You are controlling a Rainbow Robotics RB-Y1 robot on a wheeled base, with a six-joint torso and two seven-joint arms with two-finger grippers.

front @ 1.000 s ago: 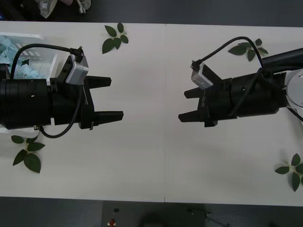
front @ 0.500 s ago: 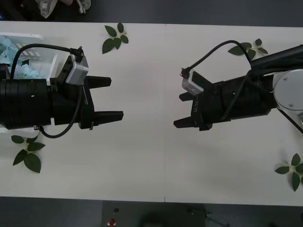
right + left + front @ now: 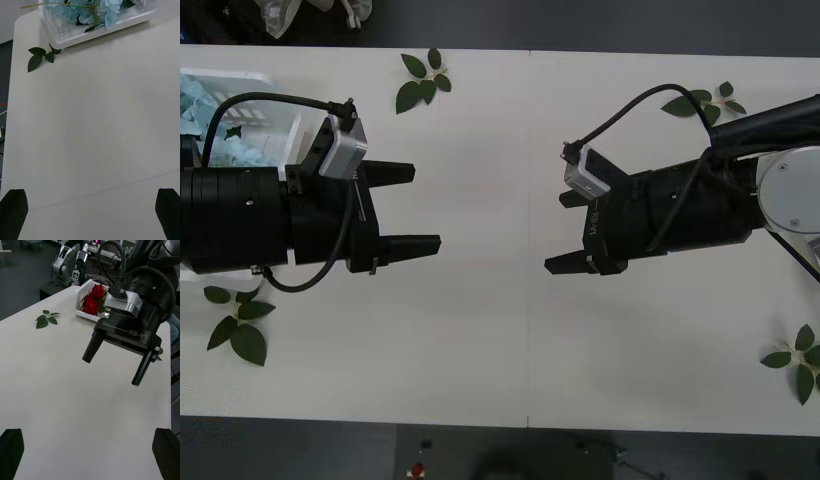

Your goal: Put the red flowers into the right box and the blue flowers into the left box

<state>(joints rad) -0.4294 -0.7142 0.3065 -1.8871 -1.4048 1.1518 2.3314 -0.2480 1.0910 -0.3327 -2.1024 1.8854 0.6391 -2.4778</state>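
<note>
Both jaws wide open, empty: left gripper [image 3: 415,208], right gripper [image 3: 568,232]. Red flowers [image 3: 93,300] light, floppy (likely grab at stem).

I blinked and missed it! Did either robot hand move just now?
The right gripper slid toward the table's middle, nearer the left gripper, open and holding nothing. The left gripper stayed put and open. The blue flowers stayed in the left box.

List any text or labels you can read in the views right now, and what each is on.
"RB-Y1": on the black body of the right gripper, seen from the left wrist view.
Pale marking on the same gripper's body in the front view: too small to read.
</note>
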